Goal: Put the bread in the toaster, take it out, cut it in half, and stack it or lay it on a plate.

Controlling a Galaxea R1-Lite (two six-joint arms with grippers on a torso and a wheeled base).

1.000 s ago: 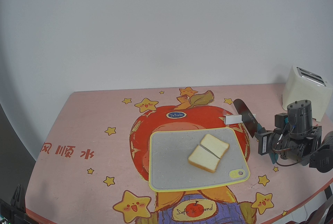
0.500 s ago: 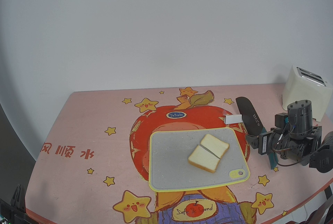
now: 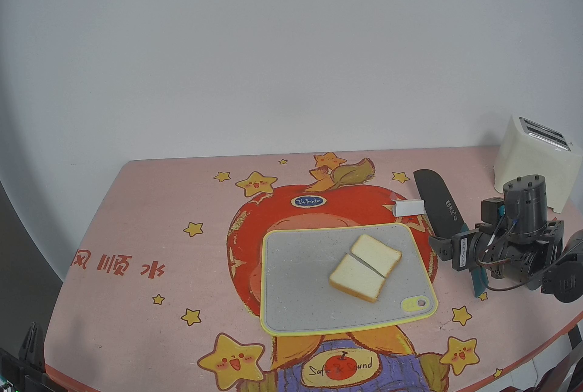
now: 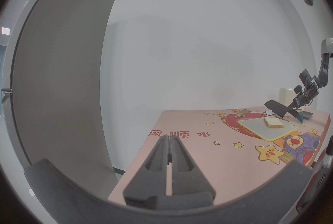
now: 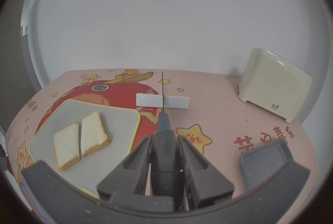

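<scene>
Closest in, my left gripper [image 4: 169, 141] is hanging by the near left corner of the table [image 3: 152, 241] with its fingers pressed together on nothing, well apart from the bread. Over on the other side, my right gripper [image 5: 164, 141] is open around the knife's teal handle, and my own fingers are hiding most of that handle. From my wrist the blade is showing edge-on as a thin line crossing the white knife rest [image 5: 162, 100], so I cannot tell whether the two are touching. A grey tray [image 5: 265, 162] is lying beside my right gripper, its near part cut off by my wrist housing. The bread [image 3: 365, 267] is lying in two halves side by side on the cutting board [image 3: 303, 284], to the left of my right jaws and apart from them. Farthest off, the toaster [image 3: 534, 153] is standing at the table's right corner, partly cut off, and I cannot tell what its slots are holding.
</scene>
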